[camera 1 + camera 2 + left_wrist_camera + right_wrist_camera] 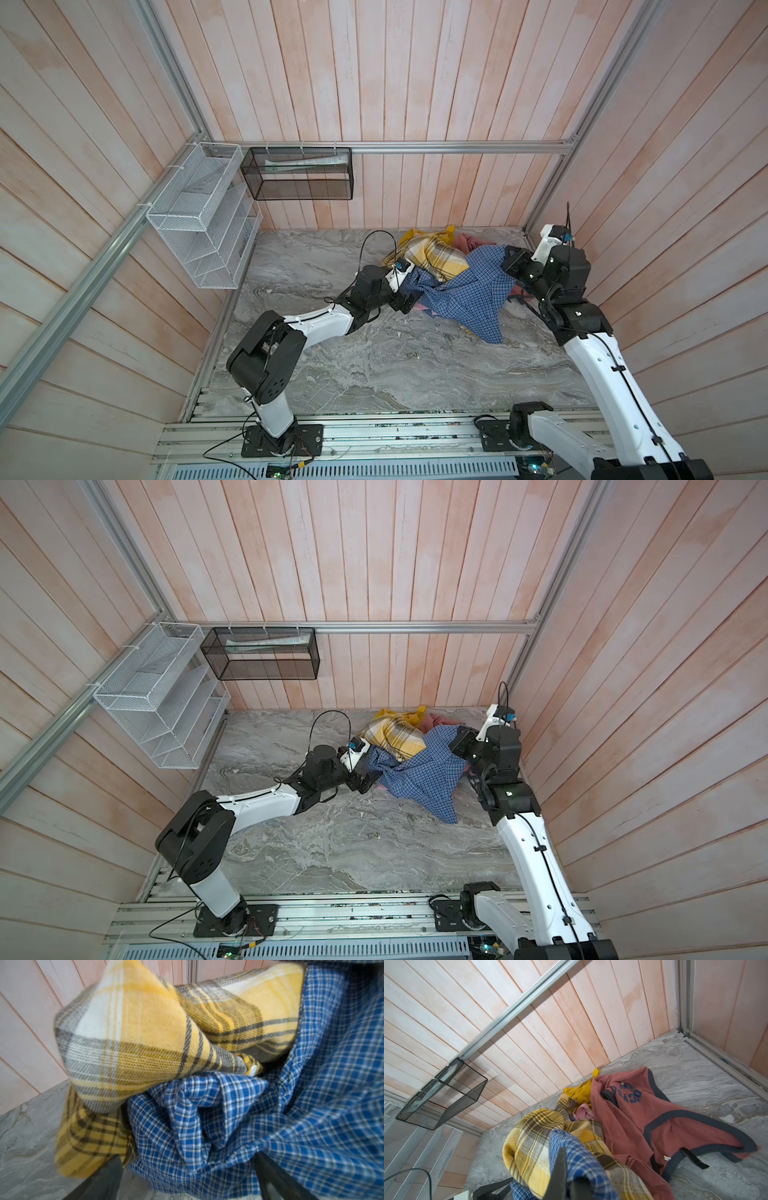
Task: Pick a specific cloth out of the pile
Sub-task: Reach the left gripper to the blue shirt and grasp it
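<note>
My right claw (507,257) pinches the shirt (465,299); my left claw (187,1157) sits spread around a fold (nothing gripped). The shirt drapes over the plaid, so a pull may drag it along.

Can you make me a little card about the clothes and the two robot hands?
pile: yellow plaid cloth, pink cloth and faded red cloth, heaped at the back of the table
wanted cloth: blue check shirt, draped over the pile's front
right gripper: shut on the blue check shirt
left gripper: open, shirt fabric between its jaws, not yet gripped
</note>
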{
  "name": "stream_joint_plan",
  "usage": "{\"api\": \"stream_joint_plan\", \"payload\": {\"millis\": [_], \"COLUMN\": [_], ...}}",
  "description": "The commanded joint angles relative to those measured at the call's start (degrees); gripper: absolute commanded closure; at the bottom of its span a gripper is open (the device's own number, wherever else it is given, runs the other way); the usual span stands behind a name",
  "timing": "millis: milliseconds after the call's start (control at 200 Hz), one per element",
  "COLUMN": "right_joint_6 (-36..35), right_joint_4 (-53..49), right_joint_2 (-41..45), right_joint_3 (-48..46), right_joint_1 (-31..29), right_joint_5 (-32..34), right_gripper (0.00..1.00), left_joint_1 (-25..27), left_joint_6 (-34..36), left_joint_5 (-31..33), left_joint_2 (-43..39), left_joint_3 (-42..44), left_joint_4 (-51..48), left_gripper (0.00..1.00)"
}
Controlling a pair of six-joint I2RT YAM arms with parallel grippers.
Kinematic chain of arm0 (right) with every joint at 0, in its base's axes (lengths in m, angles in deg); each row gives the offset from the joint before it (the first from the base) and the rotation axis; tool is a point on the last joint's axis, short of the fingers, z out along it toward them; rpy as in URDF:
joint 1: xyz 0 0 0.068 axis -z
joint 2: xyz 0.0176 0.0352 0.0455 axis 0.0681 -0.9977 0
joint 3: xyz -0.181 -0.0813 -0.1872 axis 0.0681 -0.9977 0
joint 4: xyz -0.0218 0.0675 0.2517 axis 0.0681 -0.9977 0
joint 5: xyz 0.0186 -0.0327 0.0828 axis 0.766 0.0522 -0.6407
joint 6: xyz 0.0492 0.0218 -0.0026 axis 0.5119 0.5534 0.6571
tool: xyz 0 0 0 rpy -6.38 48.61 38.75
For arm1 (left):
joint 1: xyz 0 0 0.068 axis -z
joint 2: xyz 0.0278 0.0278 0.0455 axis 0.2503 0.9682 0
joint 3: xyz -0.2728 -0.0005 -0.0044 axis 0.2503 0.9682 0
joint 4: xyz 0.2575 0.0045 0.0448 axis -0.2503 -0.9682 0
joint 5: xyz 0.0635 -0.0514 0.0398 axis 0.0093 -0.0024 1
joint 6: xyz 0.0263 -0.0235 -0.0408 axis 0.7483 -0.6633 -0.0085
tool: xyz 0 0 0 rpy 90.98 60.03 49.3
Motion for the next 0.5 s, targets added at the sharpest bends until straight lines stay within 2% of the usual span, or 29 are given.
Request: {"api": "stream_joint_plan", "payload": {"millis": [0,200,305,395,495], "right_joint_6": [0.2,0.1,0.4,0.9,0.6], "right_joint_4": [1.4,1.6,1.9,2.2,2.3], "right_joint_2": [0.6,0.4,0.9,1.5,2.0], "right_joint_3": [0.1,0.0,-1.2,-2.6,-4.5], "right_joint_1": [1.2,3.6,4.8,5.7,6.2], "right_joint_5": [-2.9,-5.5,-6.6,-7.6,-8.9], "right_gripper": [1.0,1.0,1.0,1.0,1.0], "left_joint_1": [0.2,0.2,0.2,0.3,0.2], "left_joint_6": [0.7,-0.6,-1.2,-1.8,-2.2], "left_joint_5": [-2.6,-5.6,-6.9,-7.2,-6.6], "left_joint_2": [2.8,7.1,9.4,11.5,12.7], "left_joint_3": [-3.1,-6.8,-9.1,-11.8,-13.7], "left_joint_4": [0.0,1.7,2.4,1.7,1.8], "left_gripper": [0.0,0.0,0.06,0.23,0.51]}}
